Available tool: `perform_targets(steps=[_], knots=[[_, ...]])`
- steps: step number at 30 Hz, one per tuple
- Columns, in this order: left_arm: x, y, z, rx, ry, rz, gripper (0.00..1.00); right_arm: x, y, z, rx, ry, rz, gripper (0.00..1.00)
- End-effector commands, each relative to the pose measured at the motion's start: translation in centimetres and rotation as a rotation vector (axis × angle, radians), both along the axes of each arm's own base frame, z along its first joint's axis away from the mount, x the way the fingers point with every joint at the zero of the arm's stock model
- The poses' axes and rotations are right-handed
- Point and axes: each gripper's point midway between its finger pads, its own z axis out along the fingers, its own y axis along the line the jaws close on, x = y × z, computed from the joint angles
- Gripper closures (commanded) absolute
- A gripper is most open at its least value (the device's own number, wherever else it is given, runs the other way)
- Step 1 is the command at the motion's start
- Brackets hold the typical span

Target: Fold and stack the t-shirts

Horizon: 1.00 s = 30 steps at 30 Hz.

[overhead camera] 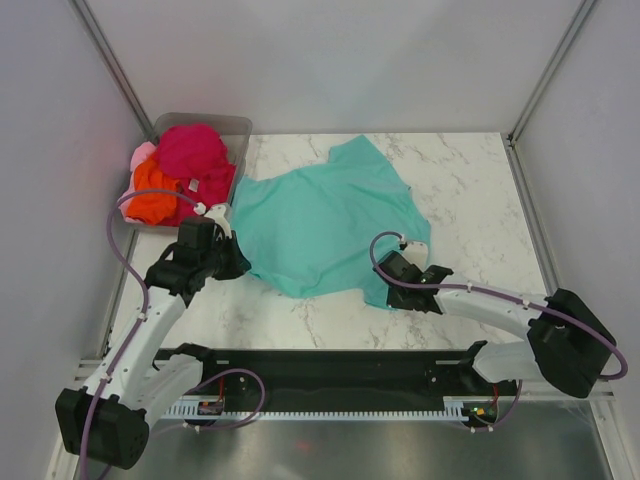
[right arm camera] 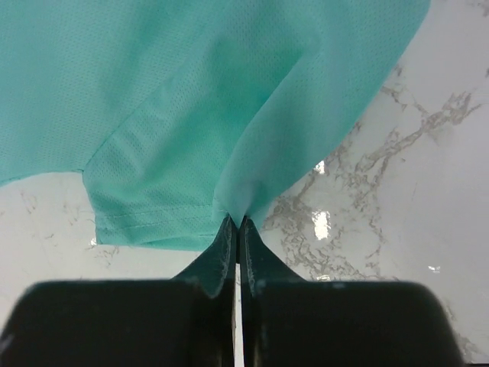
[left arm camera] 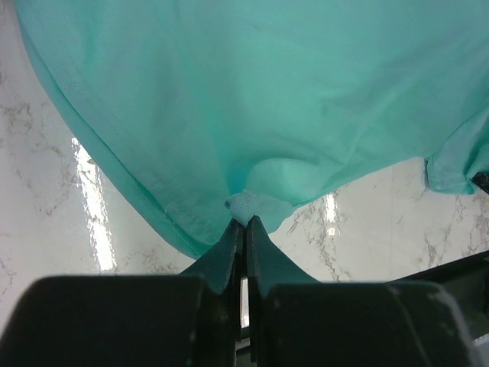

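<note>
A teal t-shirt (overhead camera: 325, 220) lies spread on the marble table. My left gripper (overhead camera: 228, 250) is shut on its left edge; the left wrist view shows the cloth (left arm camera: 252, 115) pinched at the fingertips (left arm camera: 245, 222). At the shirt's near right corner my right gripper (overhead camera: 392, 268) is shut on the hem, and the right wrist view has the cloth (right arm camera: 191, 99) bunched into the closed tips (right arm camera: 236, 220). A magenta-red t-shirt (overhead camera: 195, 152), an orange one (overhead camera: 155, 195) and a light pink one (overhead camera: 143, 155) are piled in the clear bin (overhead camera: 225, 124).
The clear plastic bin stands at the back left corner of the marble table (overhead camera: 470, 210). Grey walls with metal posts (overhead camera: 545, 70) enclose the table. A black rail (overhead camera: 330, 370) runs along the near edge between the arm bases.
</note>
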Motion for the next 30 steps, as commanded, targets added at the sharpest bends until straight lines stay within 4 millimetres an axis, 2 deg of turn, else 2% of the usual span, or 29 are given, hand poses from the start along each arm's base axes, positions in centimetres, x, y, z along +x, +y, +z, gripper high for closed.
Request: perform_targets(steps=[1, 2, 3, 5, 6, 8, 9, 10, 11, 12, 13, 15, 16, 18, 19, 21, 22, 24, 26, 27, 30], knots=[[0.7, -0.2, 2.3, -0.02, -0.056, 0.017, 0.98, 1.0, -0.6, 3.2, -0.011, -0.082, -0.031, 1.0], [0.7, -0.1, 2.7, -0.017, -0.067, 0.012, 0.98, 0.7, -1.5, 3.7, -0.044, -0.075, -0.037, 1.0], [0.7, -0.1, 3.1, -0.015, -0.071, 0.01, 0.98, 1.6, -1.5, 6.3, -0.029, -0.143, -0.055, 1.0], [0.5, -0.1, 4.9, -0.035, -0.108, 0.021, 0.98, 1.5, -2.6, 9.0, -0.053, -0.17, -0.068, 1.0], [0.4, -0.3, 5.9, -0.05, -0.13, 0.019, 0.98, 2.6, -2.5, 13.3, -0.003, -0.269, -0.087, 1.0], [0.2, -0.7, 9.8, -0.102, -0.225, 0.006, 0.98, 2.6, -3.7, 17.5, 0.007, -0.345, -0.104, 1.0], [0.1, -0.7, 11.3, -0.115, -0.262, 0.005, 0.98, 2.9, -4.0, 22.3, 0.071, -0.442, -0.108, 1.0], [0.0, -0.7, 14.4, -0.136, -0.334, 0.004, 0.98, 3.1, -4.9, 24.9, 0.078, -0.506, -0.126, 1.0], [-0.2, -0.6, 16.3, -0.147, -0.382, 0.006, 0.98, 2.7, -5.6, 27.4, 0.106, -0.563, -0.13, 1.0], [-0.4, -0.5, 17.8, -0.152, -0.419, 0.011, 0.98, 2.6, -6.2, 31.2, 0.151, -0.641, -0.136, 1.0], [-0.7, -0.1, 21.0, -0.162, -0.493, 0.028, 0.98, 2.4, -7.3, 33.1, 0.128, -0.695, -0.129, 1.0], [-1.1, 0.4, 23.9, -0.165, -0.561, 0.042, 0.98, 1.7, -8.8, 38.1, 0.188, -0.827, -0.133, 1.0], [-1.7, 0.8, 26.9, -0.176, -0.634, 0.049, 0.98, 1.3, -9.7, 39.5, 0.165, -0.87, -0.126, 1.0], [-2.4, 1.2, 29.7, -0.169, -0.711, 0.046, 0.98, 0.0, -11.5, 43.4, 0.23, -0.975, -0.145, 1.0], [-3.4, 1.4, 32.4, -0.179, -0.781, 0.039, 0.98, -0.6, -12.3, 44.5, 0.224, -1.01, -0.136, 1.0], [-4.5, 1.5, 35.0, -0.163, -0.861, 0.008, 0.98, -2.3, -14.5, 47.6, 0.283, -1.104, -0.171, 1.0], [-5.6, 1.3, 36.9, -0.173, -0.92, -0.03, 0.98, -2.9, -15.3, 48.6, 0.3, -1.136, -0.179, 1.0], [-7.1, 1.1, 39.1, -0.163, -1.011, -0.081, 0.98, -4.6, -16.7, 51.1, 0.336, -1.221, -0.155, 1.0], [-9.0, 0.8, 41.3, -0.173, -1.111, -0.135, 0.98, -5.9, -17.2, 53.2, 0.349, -1.302, -0.098, 1.0], [-9.6, 0.7, 41.9, -0.179, -1.139, -0.15, 0.98, -7.2, -16.9, 54.7, 0.391, -1.356, -0.03, 1.0], [-10.8, 0.0, 43.2, -0.204, -1.207, -0.203, 0.98, -8.8, -17.2, 57.6, 0.395, -1.455, 0.009, 1.0]])
